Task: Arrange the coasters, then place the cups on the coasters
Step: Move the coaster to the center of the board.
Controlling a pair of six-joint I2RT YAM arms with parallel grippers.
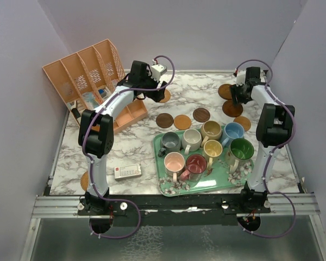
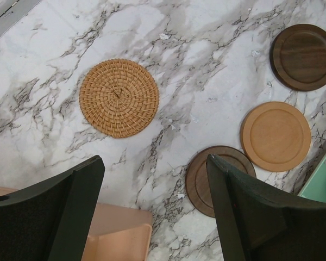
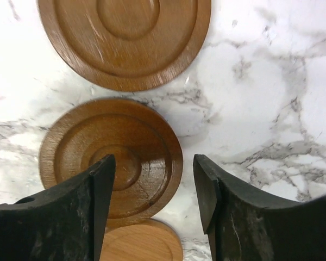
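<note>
In the left wrist view my left gripper (image 2: 155,163) hangs open above bare marble, nothing between its fingers. A woven tan coaster (image 2: 119,98) lies ahead of it, and a dark brown coaster (image 2: 217,179) sits partly behind its right finger. Beside that are a light tan coaster (image 2: 275,136) and another dark one (image 2: 304,56). My right gripper (image 3: 155,163) is open low over the right edge of a brown wooden coaster (image 3: 111,157). Another brown coaster (image 3: 125,38) lies beyond and a pale one (image 3: 144,242) nearer. Several cups, among them grey (image 1: 170,142) and green (image 1: 241,148), stand on the tray.
The green floral tray (image 1: 168,190) takes up the near middle. A peach divided organiser (image 1: 92,70) stands at the back left, its corner (image 2: 114,234) under my left fingers. A small white device (image 1: 127,172) lies near the left arm. One more coaster (image 1: 86,179) peeks out by the left arm's base.
</note>
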